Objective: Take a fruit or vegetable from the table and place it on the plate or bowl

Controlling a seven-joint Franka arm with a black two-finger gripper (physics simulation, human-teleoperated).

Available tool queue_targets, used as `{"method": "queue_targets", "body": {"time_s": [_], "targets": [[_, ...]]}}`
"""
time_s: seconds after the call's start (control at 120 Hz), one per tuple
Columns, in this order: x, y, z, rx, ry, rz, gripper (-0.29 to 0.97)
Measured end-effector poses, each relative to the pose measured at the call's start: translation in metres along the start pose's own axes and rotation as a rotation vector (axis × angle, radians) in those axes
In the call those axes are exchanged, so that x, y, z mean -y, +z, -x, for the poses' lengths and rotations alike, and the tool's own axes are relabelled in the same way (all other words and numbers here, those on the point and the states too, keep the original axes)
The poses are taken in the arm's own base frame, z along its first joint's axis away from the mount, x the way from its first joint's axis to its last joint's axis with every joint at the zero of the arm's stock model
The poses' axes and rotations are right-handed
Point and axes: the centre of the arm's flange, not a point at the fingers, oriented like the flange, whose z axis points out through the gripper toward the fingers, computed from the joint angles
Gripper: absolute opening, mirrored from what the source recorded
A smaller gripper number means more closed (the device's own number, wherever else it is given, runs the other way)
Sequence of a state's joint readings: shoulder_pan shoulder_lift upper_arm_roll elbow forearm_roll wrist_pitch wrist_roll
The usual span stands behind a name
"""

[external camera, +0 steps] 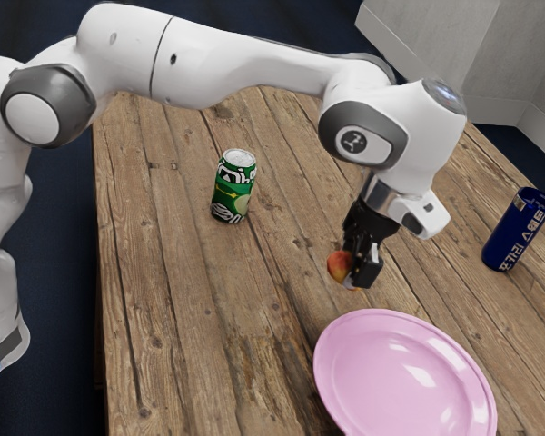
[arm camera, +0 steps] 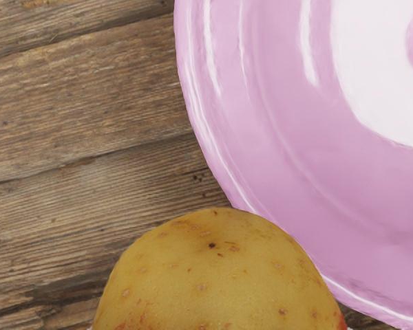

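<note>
- the white arm comes in from the exterior view's left, bends over the wooden table [external camera: 182, 300] and points its black gripper [external camera: 356, 271] down at the boards.
- the gripper's fingers are pinched onto a small fruit [external camera: 339, 266], yellow with a red blush, which shows at the 9 o'clock side of the fingertips in the exterior view.
- the fruit hangs in the gripper near the pink plate [external camera: 409, 381] and is not on it. the plate lies at about 5 o'clock from the gripper in the exterior view, its nearest rim a short way from the fingertips.
- the plate is bare and glossy, with pale highlights across its dish.
- a green can [external camera: 233, 186] stands upright on the table at about 10 o'clock from the gripper, well apart from it.
- a blue can [external camera: 517, 229] stands near the table's edge at about 3 o'clock from the gripper, leaning a little, also well apart.
- in the wrist view the fruit [arm camera: 217, 275] sits close under the hand, its yellow-brown skin freckled with small spots and a trace of red at its edges.
- there the plate [arm camera: 296, 137] curves just beside the fruit, and the fruit's outline overlaps a short stretch of the rim.
- the weathered planks of the table [arm camera: 76, 137] run along the fruit's other side, away from the plate.
</note>
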State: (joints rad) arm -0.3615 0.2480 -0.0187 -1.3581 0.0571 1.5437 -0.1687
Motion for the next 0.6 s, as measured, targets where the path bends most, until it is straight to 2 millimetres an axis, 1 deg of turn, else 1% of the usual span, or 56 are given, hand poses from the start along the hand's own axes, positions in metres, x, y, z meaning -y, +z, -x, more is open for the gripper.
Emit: {"method": "queue_targets", "body": {"time_s": [0.15, 0.242, 0.308, 0.358, 0.4, 0.45, 0.508, 0.55, 0.6], "targets": [[-0.055, 0.007, 0.002, 0.011, 0.051, -0.003, 0.3], [-0.094, 0.011, -0.006, 0.0, 0.091, 0.007, 0.3], [-0.115, 0.009, -0.011, -0.017, 0.11, 0.021, 0.29], [-0.119, 0.001, -0.016, -0.045, 0.106, 0.034, 0.29], [-0.116, -0.004, -0.021, -0.069, 0.093, 0.044, 0.29], [-0.113, -0.003, -0.029, -0.094, 0.078, 0.054, 0.3], [-0.117, 0.008, -0.04, -0.114, 0.072, 0.065, 0.3], [-0.12, 0.021, -0.05, -0.127, 0.065, 0.072, 0.31], [-0.122, 0.036, -0.062, -0.146, 0.056, 0.08, 0.29]]}}
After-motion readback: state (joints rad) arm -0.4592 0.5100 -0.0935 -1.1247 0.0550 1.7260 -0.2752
